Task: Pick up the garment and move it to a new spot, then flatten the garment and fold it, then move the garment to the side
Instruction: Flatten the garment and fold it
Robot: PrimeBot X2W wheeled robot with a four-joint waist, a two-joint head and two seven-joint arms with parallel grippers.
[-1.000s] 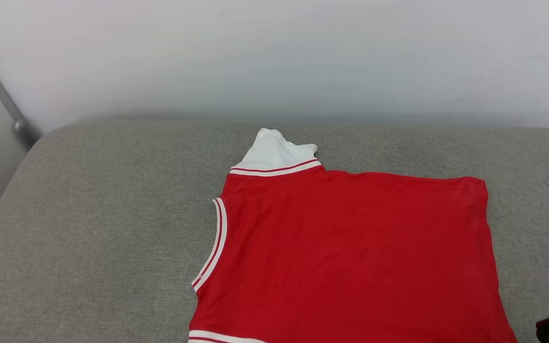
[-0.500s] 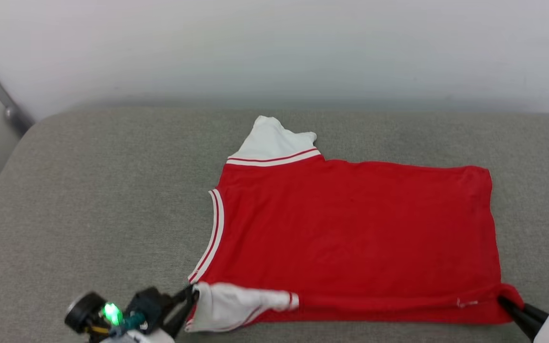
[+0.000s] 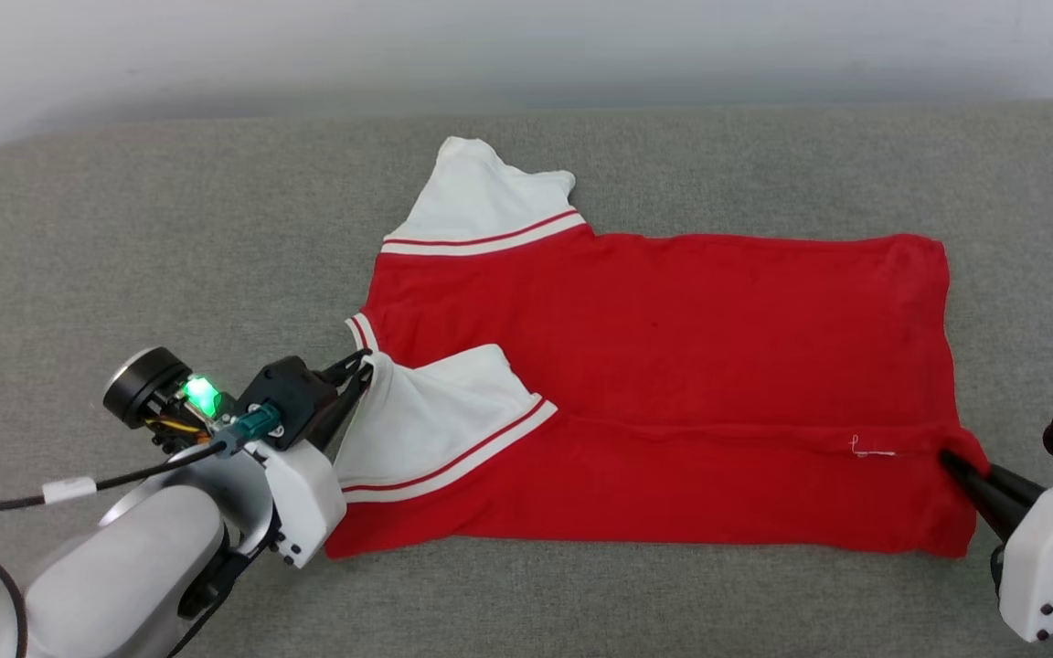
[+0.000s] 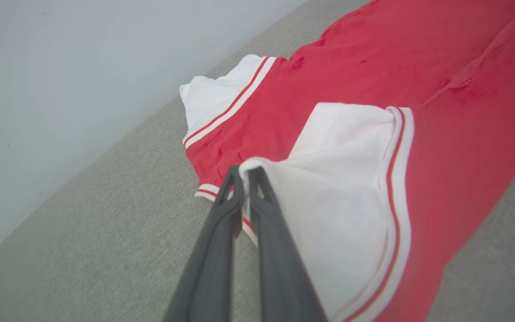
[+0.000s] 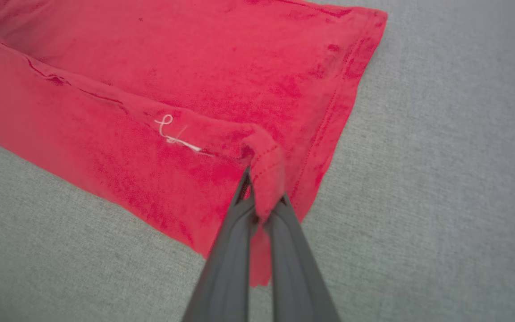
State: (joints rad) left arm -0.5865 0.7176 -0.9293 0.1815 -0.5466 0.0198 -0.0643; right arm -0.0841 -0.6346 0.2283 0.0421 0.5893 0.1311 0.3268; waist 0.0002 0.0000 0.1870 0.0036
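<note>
Grey fabric cushion under a pale wall. Spread flat across its middle: red garment, near long edge doubled over onto the body. Left gripper pinched tight on the tip of the near white sleeve. Right gripper clamped on the near hem corner, cloth bunched between the fingers.

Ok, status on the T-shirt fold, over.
Left gripper jaws shut on near white sleeve; right gripper jaws shut on hem corner. Red T-shirt on grey cushion, near edge folded over. Nothing blocking.
</note>
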